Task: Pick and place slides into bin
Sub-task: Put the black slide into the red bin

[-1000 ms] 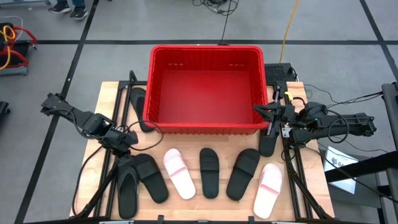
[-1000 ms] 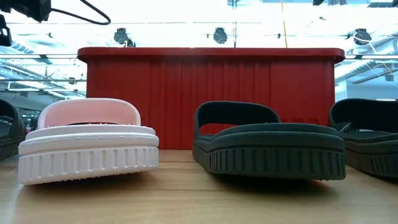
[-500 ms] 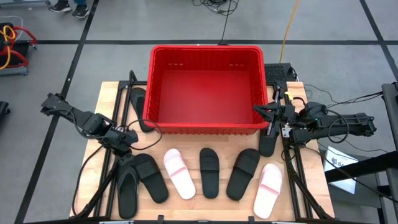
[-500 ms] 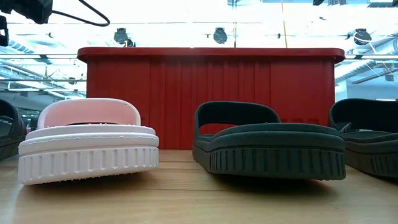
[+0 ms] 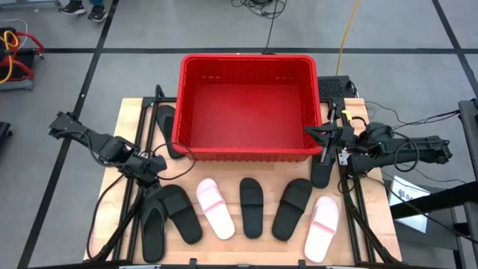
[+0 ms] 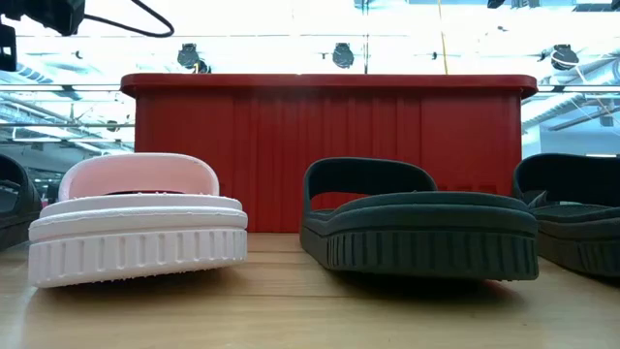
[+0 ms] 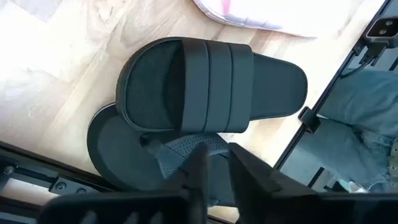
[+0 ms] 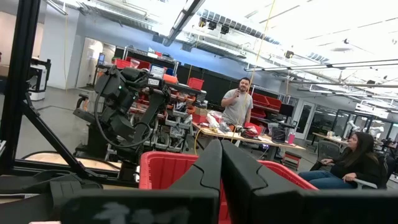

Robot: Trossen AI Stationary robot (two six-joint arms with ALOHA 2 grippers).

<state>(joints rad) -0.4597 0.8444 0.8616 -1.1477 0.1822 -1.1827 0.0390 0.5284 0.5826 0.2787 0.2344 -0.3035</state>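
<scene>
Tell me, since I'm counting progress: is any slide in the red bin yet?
No, the red bin shows only its bare floor in the high view.

My gripper (image 8: 221,163) fingers press together at six o'clock. Behind them sits the red bin (image 8: 166,169). The other arm (image 8: 127,106) stands at ten o'clock; two people at two.

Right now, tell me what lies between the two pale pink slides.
In the high view, two black slides lie between the pale pink slides.
</scene>
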